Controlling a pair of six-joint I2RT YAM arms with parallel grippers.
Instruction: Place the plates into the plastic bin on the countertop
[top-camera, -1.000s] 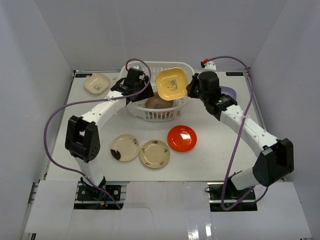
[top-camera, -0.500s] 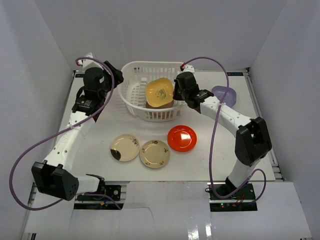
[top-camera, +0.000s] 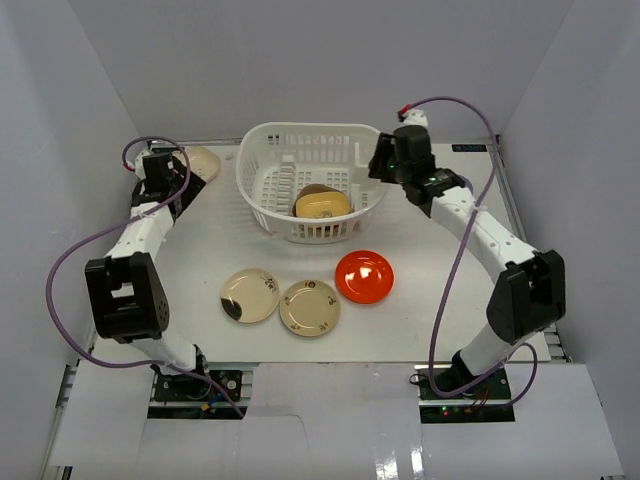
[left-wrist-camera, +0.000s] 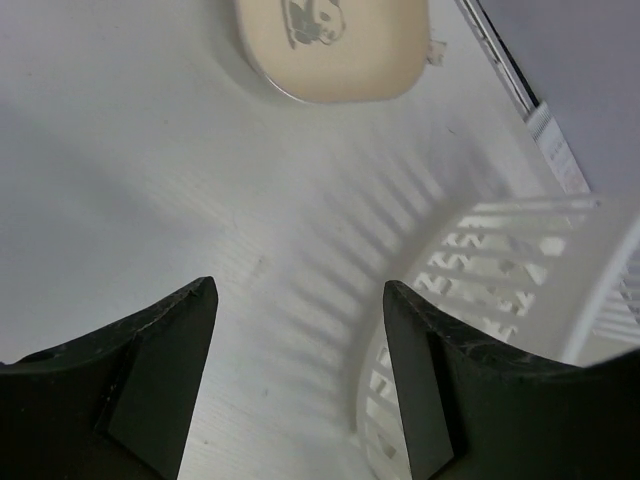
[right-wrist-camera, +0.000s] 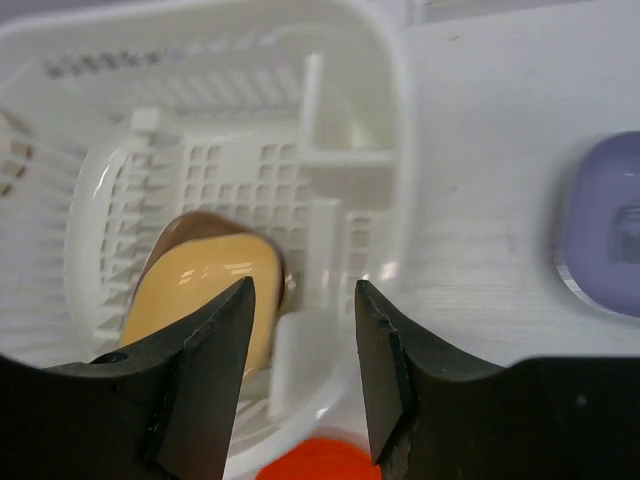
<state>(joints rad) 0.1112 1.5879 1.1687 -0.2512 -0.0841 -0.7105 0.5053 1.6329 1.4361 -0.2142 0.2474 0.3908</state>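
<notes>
Counter (top-camera: 450, 300) nearest me: two round cream plates (top-camera: 249, 295) (top-camera: 310, 307), one red-orange plate (top-camera: 364, 276). Beyond, the bin (top-camera: 300, 128) holds a yellow plate (top-camera: 322, 205) atop a brownish plate (top-camera: 313, 189). My left gripper (left-wrist-camera: 297, 290) gapes empty by one cream square plate (left-wrist-camera: 330, 45), my right gripper (right-wrist-camera: 302, 290) likewise by one lavender plate (right-wrist-camera: 605, 235).

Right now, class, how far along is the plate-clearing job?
Done: yellow plate and brown plate lie in the bin. In hand: nothing; left fingers and right fingers open, empty. Left: two round cream plates, red plate, square cream plate, lavender plate, on the countertop.
</notes>
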